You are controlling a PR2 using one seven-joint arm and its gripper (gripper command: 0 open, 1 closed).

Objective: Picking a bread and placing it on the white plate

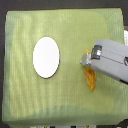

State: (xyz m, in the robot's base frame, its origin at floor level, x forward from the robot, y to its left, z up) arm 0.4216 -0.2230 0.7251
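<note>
A yellow-green cloth [65, 95] covers the tabletop and fills nearly the whole exterior view, faintly ribbed and creased, with a thin dark strip beyond its far edge and a sliver of pale clutter below its near edge.

My arm [116, 62] comes in from the exterior view's right, grey and bulky, tapering to my jaws [84, 60], which sit right over the bread [90, 80]. The upper part of the loaf is hidden under me; a small orange bit shows just above my tip, and the longer, tapered end runs out from under my jaws toward the near edge of the cloth. It lies flat on the cloth, golden-orange and bumpy. The view is too coarse at my tip for me to say whether my jaws are apart, together, or pressed on the loaf, so I cannot tell.

The plate [46, 57] is off beyond my tip, toward the exterior view's left, well apart from both my jaws and the bread. It is a plain white oval lying flat on the cloth, its long axis running away from the camera, with bare cloth between it and me.
</note>
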